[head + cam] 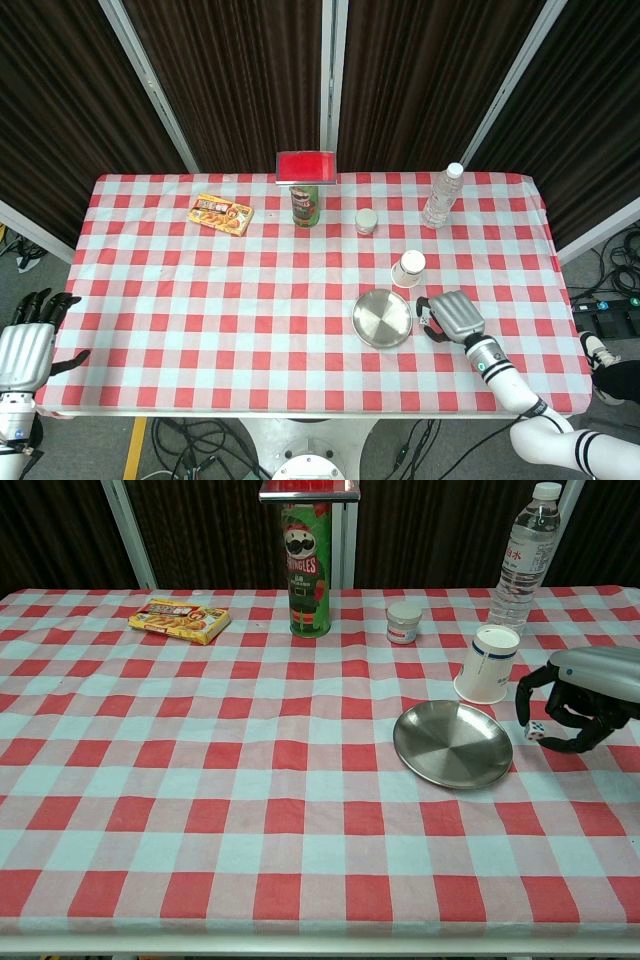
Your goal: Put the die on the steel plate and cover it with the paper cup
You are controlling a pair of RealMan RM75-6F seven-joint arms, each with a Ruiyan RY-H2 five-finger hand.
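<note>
The small white die with red pips is pinched in the fingertips of my right hand, just above the cloth and a little right of the steel plate. In the head view the right hand sits right beside the plate and hides the die. The white paper cup stands behind the plate, close to the hand's fingers; in the head view the cup is above the plate. My left hand hangs off the table's left edge, fingers apart, holding nothing.
A green Pringles can, a small white jar and a water bottle stand along the back. A yellow snack box lies at the back left. A red box sits on top of the can.
</note>
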